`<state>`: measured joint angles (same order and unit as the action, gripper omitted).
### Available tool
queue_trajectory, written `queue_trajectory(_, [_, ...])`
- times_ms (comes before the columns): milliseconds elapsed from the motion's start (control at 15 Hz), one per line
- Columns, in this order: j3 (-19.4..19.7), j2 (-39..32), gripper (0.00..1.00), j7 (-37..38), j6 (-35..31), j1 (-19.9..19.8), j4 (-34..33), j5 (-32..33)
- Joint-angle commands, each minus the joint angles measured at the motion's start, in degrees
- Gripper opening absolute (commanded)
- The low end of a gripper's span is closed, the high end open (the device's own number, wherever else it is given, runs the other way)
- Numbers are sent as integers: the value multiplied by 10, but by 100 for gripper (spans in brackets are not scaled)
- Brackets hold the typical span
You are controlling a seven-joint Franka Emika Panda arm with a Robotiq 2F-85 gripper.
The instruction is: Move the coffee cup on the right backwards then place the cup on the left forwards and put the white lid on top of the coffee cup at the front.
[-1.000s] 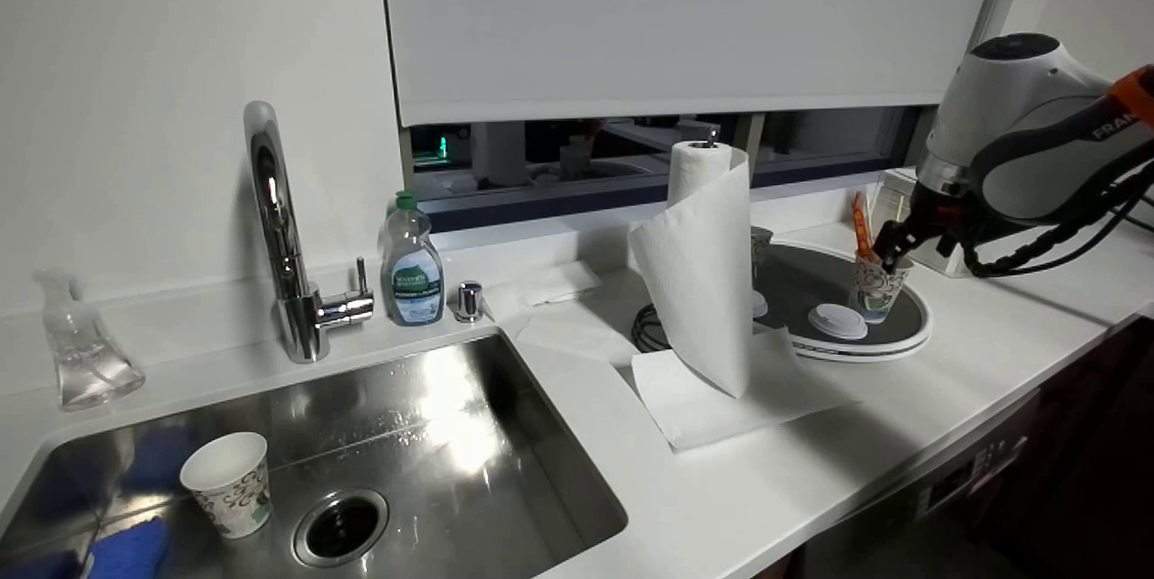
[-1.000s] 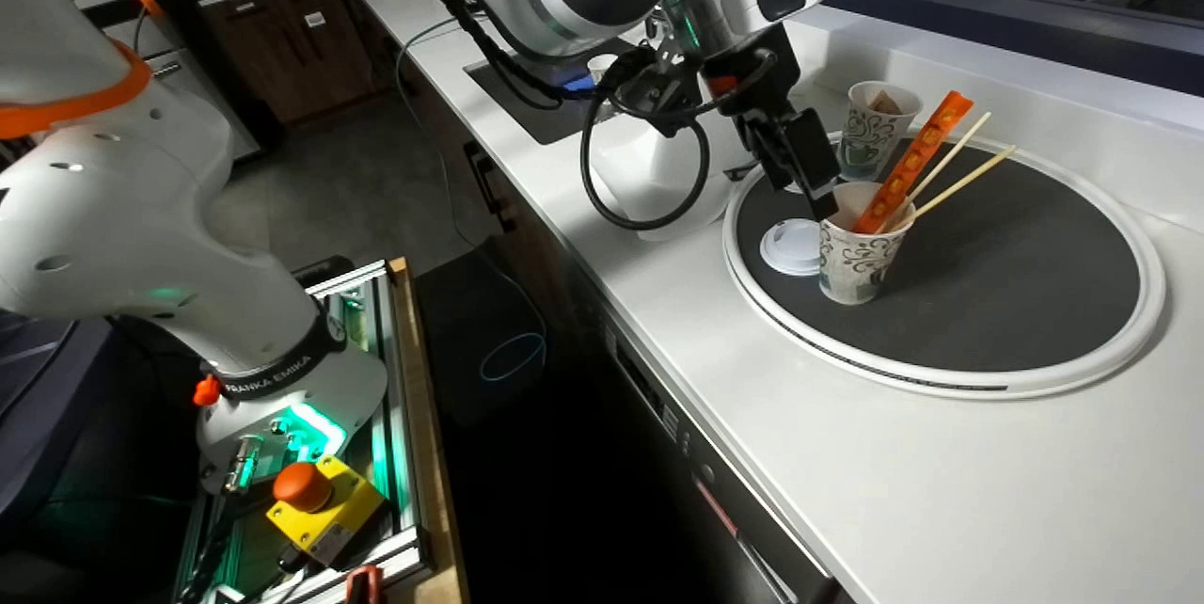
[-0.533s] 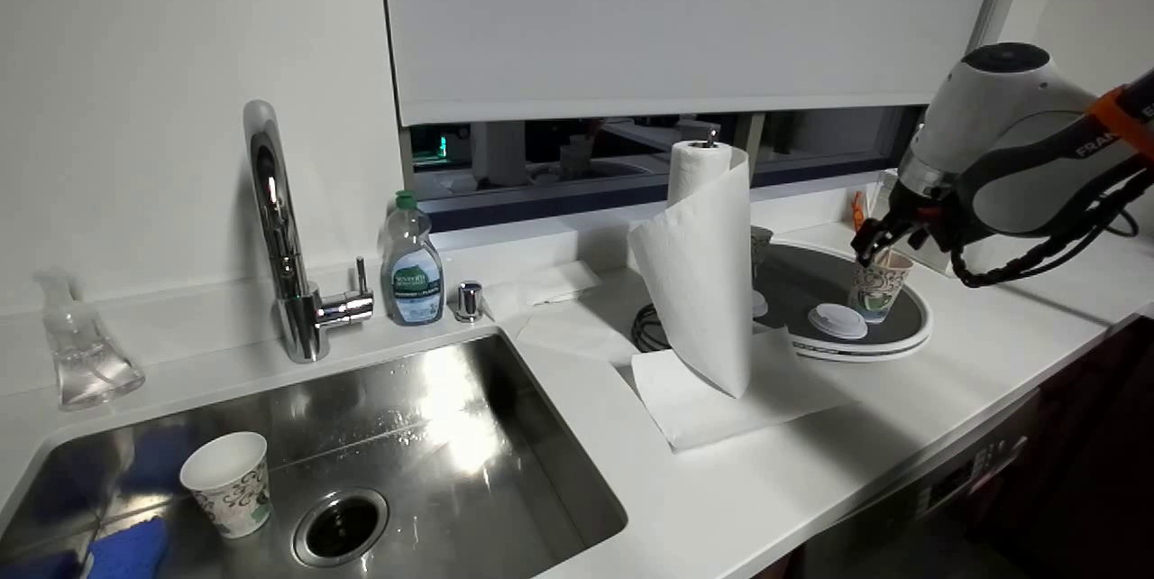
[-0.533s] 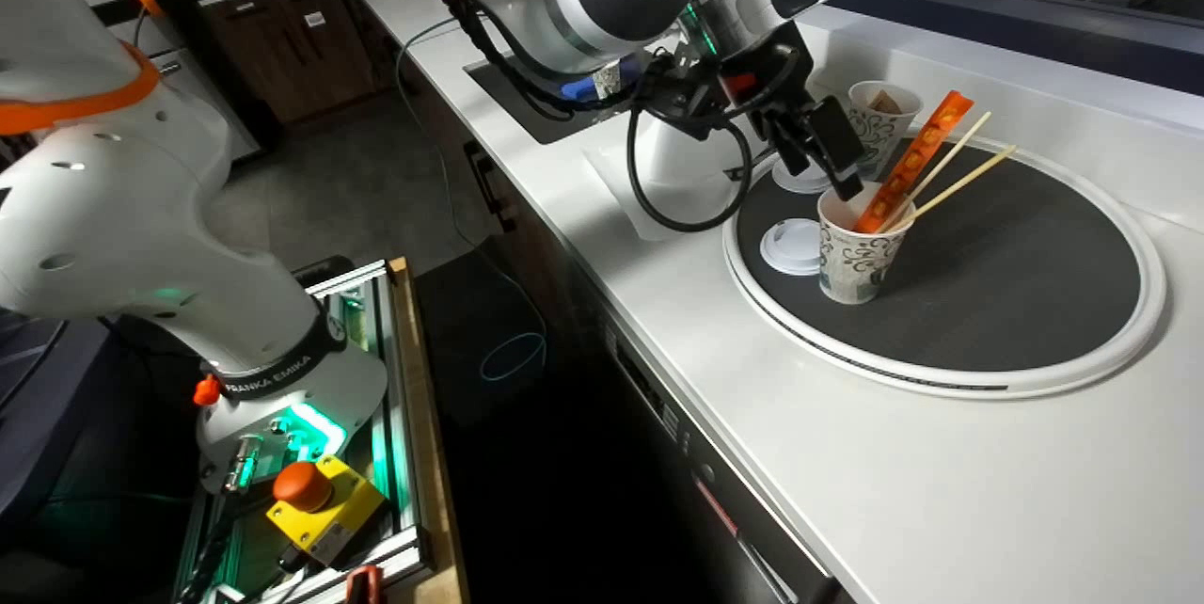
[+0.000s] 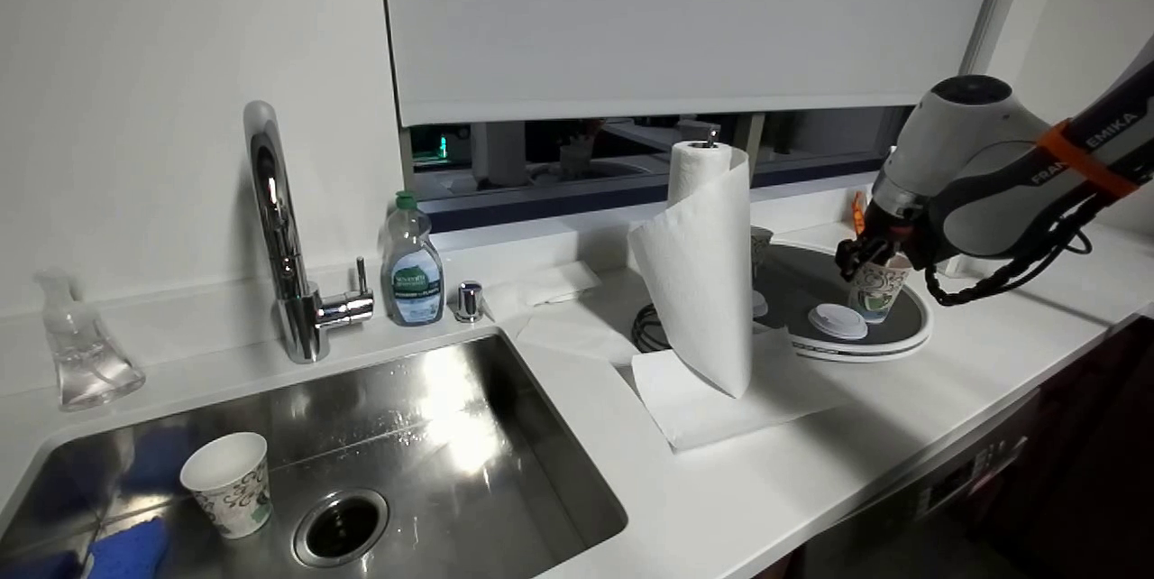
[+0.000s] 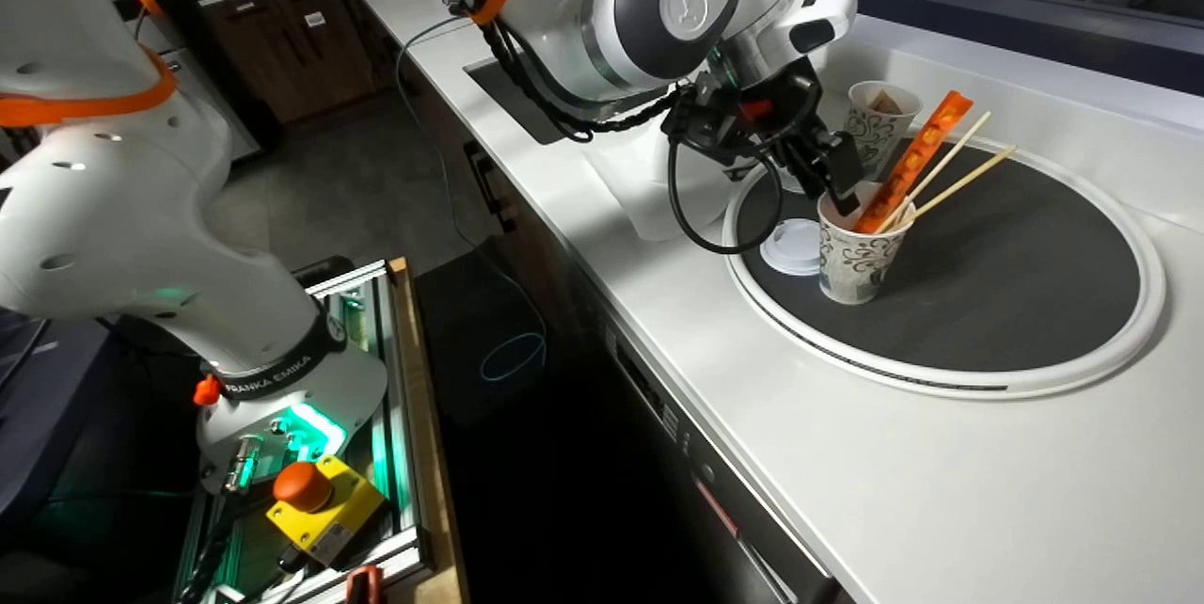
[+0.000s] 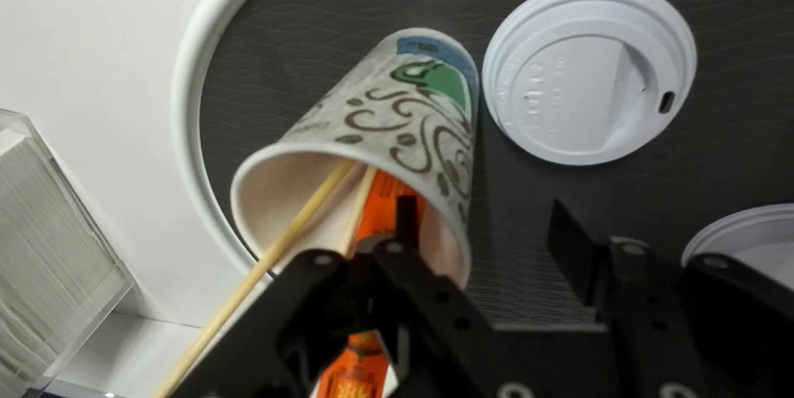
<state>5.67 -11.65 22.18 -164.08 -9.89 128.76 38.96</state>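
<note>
A chrome faucet (image 5: 287, 254) stood at the far edge of the steel sink (image 5: 433, 489), a green-capped bottle (image 5: 415, 281) near it. A blue sponge (image 5: 131, 550) lay in the sink. On the counter (image 5: 703, 507) a paper towel roll (image 5: 712, 281) stood upright, partly unwound.

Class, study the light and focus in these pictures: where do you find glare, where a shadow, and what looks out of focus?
In an exterior view, bright glare on the rectangular steel sink and a soft shadow across the white countertop; in the wrist view, black gripper fingers blurred in the foreground, while the round white plastic lid shown whole looks sharper.
</note>
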Motion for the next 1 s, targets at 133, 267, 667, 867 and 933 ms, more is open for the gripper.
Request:
queue_trajectory(133, [4,-2,13,10,4,7,-8,14])
queue_trajectory(267, [7,-1,1,16,6,7,-10,17])
queue_trajectory(667, [49,4,1,97,-25,11,-43,78])
queue_trajectory(867, [51,-12,1,97,-76,-5,-85,60])
queue_trajectory(933, [48,-17,1,87,-94,-9,-99,48])
